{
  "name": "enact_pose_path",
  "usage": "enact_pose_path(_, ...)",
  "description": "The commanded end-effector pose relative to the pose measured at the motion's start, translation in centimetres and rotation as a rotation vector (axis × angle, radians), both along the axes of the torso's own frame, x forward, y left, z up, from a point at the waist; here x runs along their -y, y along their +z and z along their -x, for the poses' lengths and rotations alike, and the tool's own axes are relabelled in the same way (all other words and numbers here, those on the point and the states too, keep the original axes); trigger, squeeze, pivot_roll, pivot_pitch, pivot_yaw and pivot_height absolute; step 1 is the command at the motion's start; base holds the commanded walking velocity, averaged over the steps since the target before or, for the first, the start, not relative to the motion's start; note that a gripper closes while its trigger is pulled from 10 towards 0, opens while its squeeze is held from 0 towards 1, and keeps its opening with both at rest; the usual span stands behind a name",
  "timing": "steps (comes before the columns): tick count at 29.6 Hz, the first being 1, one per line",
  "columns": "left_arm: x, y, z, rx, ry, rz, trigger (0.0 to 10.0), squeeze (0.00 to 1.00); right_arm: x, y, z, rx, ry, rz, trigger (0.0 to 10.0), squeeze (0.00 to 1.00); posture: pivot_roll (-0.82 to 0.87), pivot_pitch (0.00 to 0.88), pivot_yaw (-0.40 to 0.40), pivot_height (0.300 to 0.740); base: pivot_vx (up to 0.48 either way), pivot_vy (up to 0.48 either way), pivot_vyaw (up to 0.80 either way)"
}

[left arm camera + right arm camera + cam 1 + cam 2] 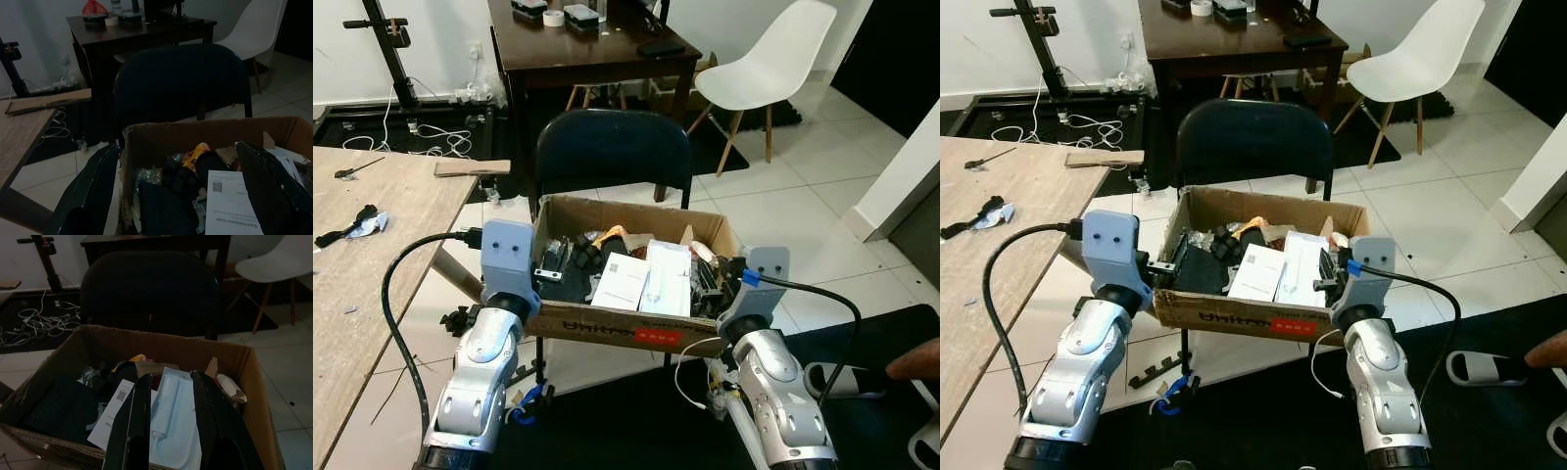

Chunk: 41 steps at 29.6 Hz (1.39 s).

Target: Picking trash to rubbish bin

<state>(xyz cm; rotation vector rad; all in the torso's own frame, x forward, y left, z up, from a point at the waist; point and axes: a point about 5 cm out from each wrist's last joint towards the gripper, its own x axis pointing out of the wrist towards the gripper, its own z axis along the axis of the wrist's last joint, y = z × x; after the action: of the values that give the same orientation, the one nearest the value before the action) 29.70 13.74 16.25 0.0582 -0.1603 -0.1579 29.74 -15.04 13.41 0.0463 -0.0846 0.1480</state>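
Note:
A cardboard box [607, 328] full of trash stands in front of the black chair [612, 152] backrest; the seat is hidden. Inside it lie a white leaflet [622, 282], a white moulded tray [668, 279], an orange wrapper [612, 235] and dark scraps. My left gripper [551, 266] is open wide at the box's left wall, with one finger [88, 196] outside and the other [274, 186] inside. At the right wall, my right gripper [171, 377] reaches into the box, open, fingers apart just over the white tray [173, 421].
A wooden table [372, 255] runs along my left. Behind the chair are a dark table [587, 49] and a white chair [773, 59]. A slipper [832, 380] and part of a person [915, 360] are on the floor at right. Cables [421, 132] lie at back left.

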Motion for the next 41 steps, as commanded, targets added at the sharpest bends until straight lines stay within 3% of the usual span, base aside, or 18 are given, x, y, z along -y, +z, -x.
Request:
enact_pose_path(1, -0.08, -1.05, 0.13, -0.037, -0.003, -0.027, 10.0, 0.0, -0.21, -0.99, 0.13, -0.039, 0.02, 0.038, 10.0, 0.0, 0.05, 0.077, -0.026, 0.74, 0.0, 0.0, 0.0)
enact_pose_path(8, 0.03, -1.25, 0.3, -0.042, -0.008, -0.032, 10.0, 0.0, -0.42, -0.86, -0.04, -0.026, 0.029, 0.049, 10.0, 0.0, 0.05, 0.077, -0.026, 0.74, 0.0, 0.0, 0.19)
enact_pose_path(41, 0.37, -1.04, 0.54, -0.05, -0.022, -0.056, 10.0, 0.0, -0.2, -1.04, 0.12, -0.031, 0.014, 0.054, 10.0, 0.0, 0.05, 0.109, -0.011, 0.74, 0.0, 0.0, 0.8)
